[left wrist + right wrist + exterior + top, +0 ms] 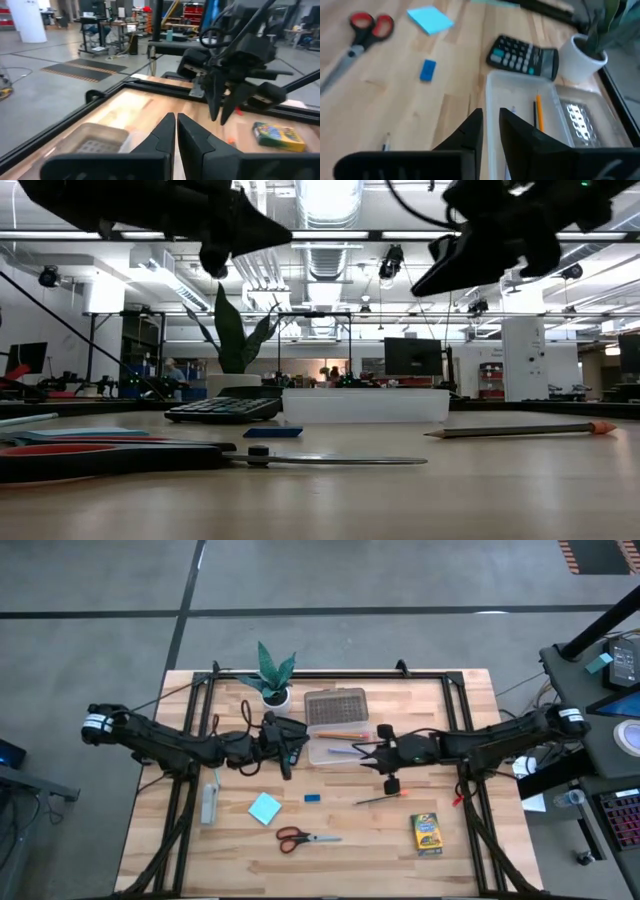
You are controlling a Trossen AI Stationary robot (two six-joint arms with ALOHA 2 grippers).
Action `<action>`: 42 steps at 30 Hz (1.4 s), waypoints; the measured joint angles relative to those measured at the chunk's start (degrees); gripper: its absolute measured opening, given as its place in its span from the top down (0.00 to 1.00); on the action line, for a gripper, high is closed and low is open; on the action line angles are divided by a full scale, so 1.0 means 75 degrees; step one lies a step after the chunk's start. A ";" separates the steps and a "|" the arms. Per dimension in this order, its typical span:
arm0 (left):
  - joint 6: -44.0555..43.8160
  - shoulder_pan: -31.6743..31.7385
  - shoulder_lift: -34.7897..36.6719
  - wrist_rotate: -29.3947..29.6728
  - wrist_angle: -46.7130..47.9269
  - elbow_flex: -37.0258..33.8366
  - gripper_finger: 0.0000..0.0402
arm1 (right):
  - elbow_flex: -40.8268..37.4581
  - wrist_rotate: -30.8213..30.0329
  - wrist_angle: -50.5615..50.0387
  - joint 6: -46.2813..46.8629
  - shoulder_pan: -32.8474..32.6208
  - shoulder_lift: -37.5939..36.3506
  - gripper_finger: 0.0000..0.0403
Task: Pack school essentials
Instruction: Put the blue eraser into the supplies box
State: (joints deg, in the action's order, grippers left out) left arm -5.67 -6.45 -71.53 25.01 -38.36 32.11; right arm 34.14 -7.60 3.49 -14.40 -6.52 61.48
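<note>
Partly hidden by the right hand (490, 131), a pencil (538, 113).

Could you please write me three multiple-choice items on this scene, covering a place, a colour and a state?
1. Where is the crayon box?
A. On the table, on the left arm's side
B. On the table, on the right arm's side
C. Lifted clear of the table

2. What colour are the handles of the scissors?
A. Green
B. Yellow
C. Red

3. What state is the clear plastic box in?
A. Open, with its grey lid lying beside it
B. Closed with the lid on
C. Tipped on its side

Answers:
1 B: the high view shows it lying flat on the wood below the right arm.
2 C: the finger loops are red in the high and right wrist views.
3 A: the lid lies on the table next to the open box.
</note>
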 joint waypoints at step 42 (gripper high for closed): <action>-0.0387 -0.0908 -0.4543 -0.2626 0.8408 0.4655 0.56 | -0.2671 0.0009 0.3466 -0.0591 -0.0150 -0.1904 0.92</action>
State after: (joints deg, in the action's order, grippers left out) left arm -8.58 -13.26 -105.60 5.32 24.69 67.03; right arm 14.11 -7.53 29.49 -18.83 -7.64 47.20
